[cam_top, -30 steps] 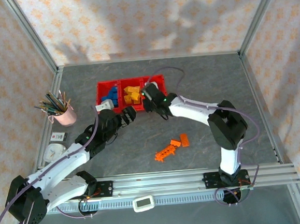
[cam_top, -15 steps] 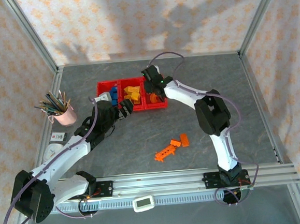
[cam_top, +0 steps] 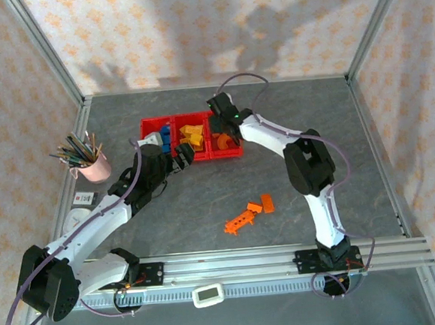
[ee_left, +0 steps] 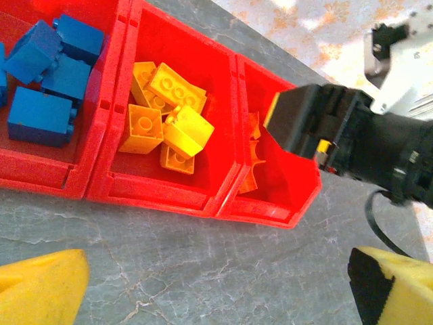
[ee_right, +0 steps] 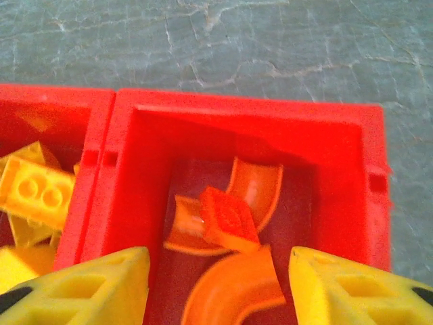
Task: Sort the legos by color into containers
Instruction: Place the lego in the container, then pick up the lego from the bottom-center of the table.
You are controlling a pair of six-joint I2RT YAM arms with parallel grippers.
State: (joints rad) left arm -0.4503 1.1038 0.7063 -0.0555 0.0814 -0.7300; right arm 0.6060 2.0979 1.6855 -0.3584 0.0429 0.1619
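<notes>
Red containers (cam_top: 148,123): three joined square bins in one row, upright, far-centre on the desk (cam_top: 198,202). Left bin: blue bricks (ee_left: 40,88), loosely piled. Middle bin: yellow bricks (ee_left: 169,122), jumbled, some tilted. Right bin: orange curved pieces (ee_right: 233,291) with a small orange tile (ee_right: 229,218) on top (tilted). Out on the desk, well apart from the bins: long toothed orange piece (cam_top: 238,222), orange brick (cam_top: 267,202) just beside it.

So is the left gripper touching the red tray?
Apart. In the left wrist view, bare grey table lies between the front wall of the red tray and the left gripper.
</notes>
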